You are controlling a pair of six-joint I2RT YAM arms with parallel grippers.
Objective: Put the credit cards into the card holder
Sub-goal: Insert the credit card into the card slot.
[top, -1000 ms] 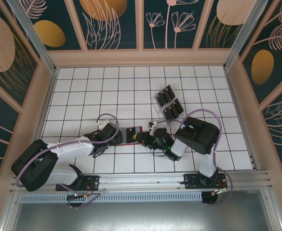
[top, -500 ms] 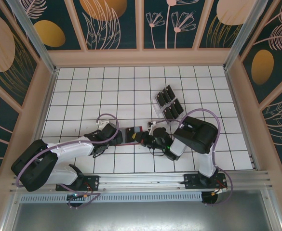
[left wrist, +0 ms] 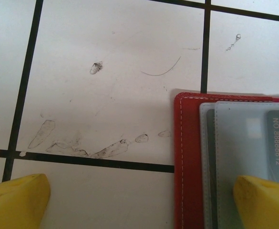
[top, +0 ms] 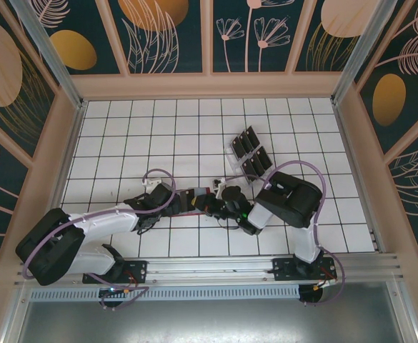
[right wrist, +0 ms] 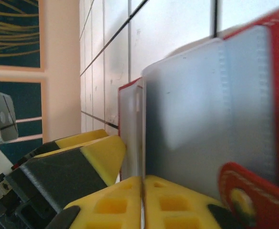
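The red card holder (top: 196,196) lies open on the desk (top: 123,128), at the near centre. The left pincer (left wrist: 139,205) is spread wide, one fingertip (left wrist: 263,202) over the grey lining. The right pincer (right wrist: 141,205) is narrow, nipping a grey inner leaf. The black credit cards (top: 250,151) sit in a clear tray (top: 234,151), farther right.

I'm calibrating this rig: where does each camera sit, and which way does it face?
Top external: above and behind the arms, looking down on the white gridded table; both arms, left end effector and right end effector show.
Left wrist: looks straight down past its yellow fingertips at the small red folding wallet.
Right wrist: looks low across the table past its yellow fingers at the wallet's grey sleeves.
Both wrist views share the wallet.
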